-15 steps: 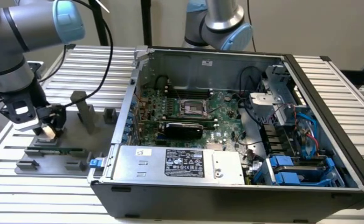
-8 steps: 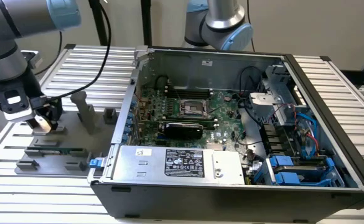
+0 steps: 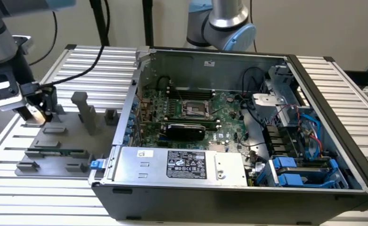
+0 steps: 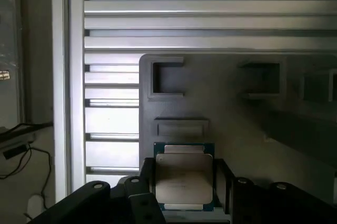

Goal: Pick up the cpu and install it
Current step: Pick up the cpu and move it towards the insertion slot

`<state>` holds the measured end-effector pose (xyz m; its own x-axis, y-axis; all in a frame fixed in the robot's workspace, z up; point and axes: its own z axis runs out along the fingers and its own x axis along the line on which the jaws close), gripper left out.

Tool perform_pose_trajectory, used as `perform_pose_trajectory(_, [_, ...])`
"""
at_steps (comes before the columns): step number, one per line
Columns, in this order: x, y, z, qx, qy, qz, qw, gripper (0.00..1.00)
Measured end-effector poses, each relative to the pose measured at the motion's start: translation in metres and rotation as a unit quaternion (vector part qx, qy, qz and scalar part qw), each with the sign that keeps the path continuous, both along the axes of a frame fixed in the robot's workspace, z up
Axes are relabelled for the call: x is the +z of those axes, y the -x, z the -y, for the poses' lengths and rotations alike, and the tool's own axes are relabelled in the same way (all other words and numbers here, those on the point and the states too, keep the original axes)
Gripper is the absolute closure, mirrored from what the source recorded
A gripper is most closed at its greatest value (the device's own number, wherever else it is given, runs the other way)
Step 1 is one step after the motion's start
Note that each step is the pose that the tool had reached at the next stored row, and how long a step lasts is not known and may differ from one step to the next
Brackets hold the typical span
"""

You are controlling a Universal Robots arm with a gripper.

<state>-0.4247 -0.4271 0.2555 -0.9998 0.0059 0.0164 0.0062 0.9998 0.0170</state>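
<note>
The gripper (image 3: 36, 115), above a grey tray (image 3: 53, 142) on the worktop (image 3: 102, 66) beside an open computer case (image 3: 234, 63), pinches the cpu (image 4: 184, 176) between its fingers (image 4: 148, 177).

Open computer case (image 3: 221, 202) on slatted table (image 3: 95, 59), grey parts fixture (image 3: 70, 136) beside it, green memory stick (image 3: 57, 152)
</note>
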Motion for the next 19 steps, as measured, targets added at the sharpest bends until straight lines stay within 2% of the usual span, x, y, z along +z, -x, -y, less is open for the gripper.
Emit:
perform_pose_trajectory(12, [0.0545,-0.002,0.0000,0.000,0.0000,0.0000,1.0000,0.45])
perform_pose_trajectory(15, [0.0679,-0.008,-0.0002,0.000,0.0000,-0.0001,1.0000,0.45])
perform_pose_trajectory(19, [0.0856,-0.022,-0.0015,0.000,0.0000,0.0000,1.0000,0.45])
